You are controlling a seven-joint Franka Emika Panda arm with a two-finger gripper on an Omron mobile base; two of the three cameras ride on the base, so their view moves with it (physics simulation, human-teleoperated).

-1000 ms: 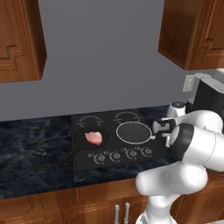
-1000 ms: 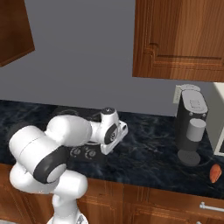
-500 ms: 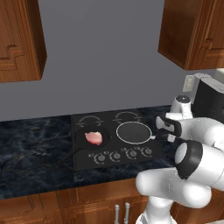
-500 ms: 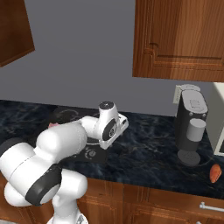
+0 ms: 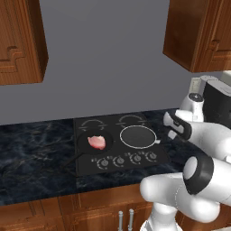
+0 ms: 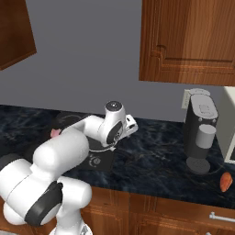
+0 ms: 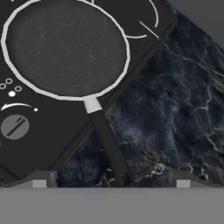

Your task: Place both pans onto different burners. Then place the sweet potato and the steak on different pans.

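from the left base view, both pans are already on burners: the black pan sits front left on the cooktop with the steak lying in it, and the silver-rimmed pan sits front right, bare inside. the tool hangs just off that pan's right side, over the tabletop.

from the right base view, the sweet potato lies far along the tabletop, past the coffee machine, well apart from the arm. judge it firm, light and rounded, so it may roll; pinch it across its narrow middle, not the tapered ends.

in the hand view, the tool's jaws stand wide apart and hold nothing; the silver-rimmed pan's handle runs down between the fingertips. that pan needs no more handling.
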